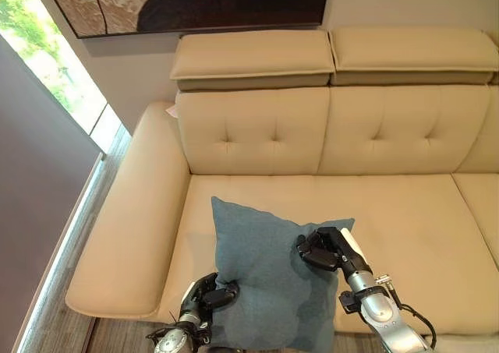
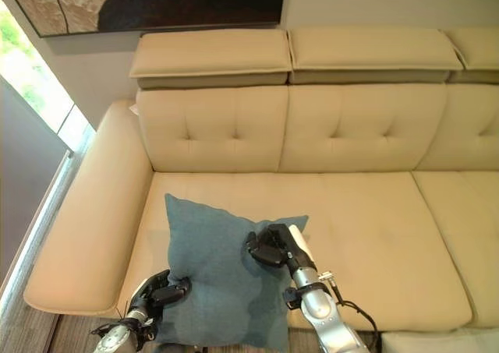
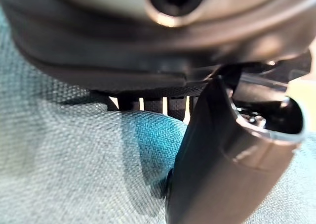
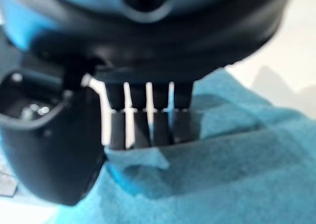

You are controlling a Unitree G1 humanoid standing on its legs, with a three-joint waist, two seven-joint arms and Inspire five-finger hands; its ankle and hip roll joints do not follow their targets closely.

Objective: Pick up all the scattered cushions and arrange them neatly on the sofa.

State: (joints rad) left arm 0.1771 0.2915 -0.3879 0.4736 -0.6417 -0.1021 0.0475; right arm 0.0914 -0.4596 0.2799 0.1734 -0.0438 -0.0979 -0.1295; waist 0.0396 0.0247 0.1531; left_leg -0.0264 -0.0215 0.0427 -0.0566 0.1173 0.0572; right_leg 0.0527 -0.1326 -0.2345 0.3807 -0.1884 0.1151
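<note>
A teal-blue cushion (image 1: 261, 275) hangs over the front edge of the beige sofa's seat (image 1: 405, 220), held between both hands. My left hand (image 1: 209, 292) grips its lower left edge, fingers and thumb (image 3: 222, 155) curled round the cloth (image 3: 74, 159). My right hand (image 1: 323, 249) pinches the cushion's right edge near its upper corner; its fingers (image 4: 148, 127) press the blue cloth (image 4: 237, 169) against the thumb (image 4: 49, 145). The cushion (image 2: 218, 279) is tilted, one corner pointing toward the backrest.
The sofa's left armrest (image 1: 132, 220) runs beside the cushion. The tufted backrest (image 1: 327, 131) and headrests (image 1: 253, 57) stand behind. A window (image 1: 54, 72) and a wall lie to the left, a dark painting (image 1: 195, 2) above. Wooden floor (image 1: 117, 339) shows at the sofa's front.
</note>
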